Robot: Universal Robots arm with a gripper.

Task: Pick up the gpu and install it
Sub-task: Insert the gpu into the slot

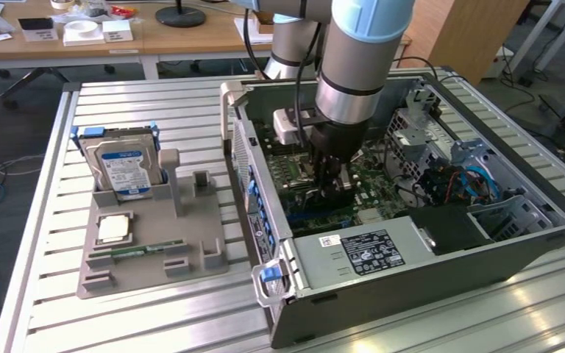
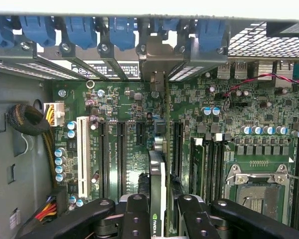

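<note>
The gpu [image 2: 158, 169] appears edge-on in the wrist view, a thin dark card with a small green logo near my fingers. Its silvery bracket [image 2: 157, 67] lies against the case's rear slot openings. My gripper [image 2: 164, 201] is shut on the card, one black finger [image 2: 137, 211] on each side. The card stands upright over the motherboard [image 2: 129, 104], between the black expansion slots [image 2: 122, 154]. In the exterior view my gripper [image 1: 329, 193] reaches down inside the open computer case [image 1: 440, 272].
A grey parts tray [image 1: 150, 276] on the exterior view's left holds a hard drive [image 1: 123, 165], a processor [image 1: 114, 228] and a memory stick [image 1: 145, 250]. Inside the case are a power supply [image 1: 361, 254], a processor socket [image 2: 256, 189], a cable bundle [image 2: 27, 119] and blue slot latches [image 2: 79, 30].
</note>
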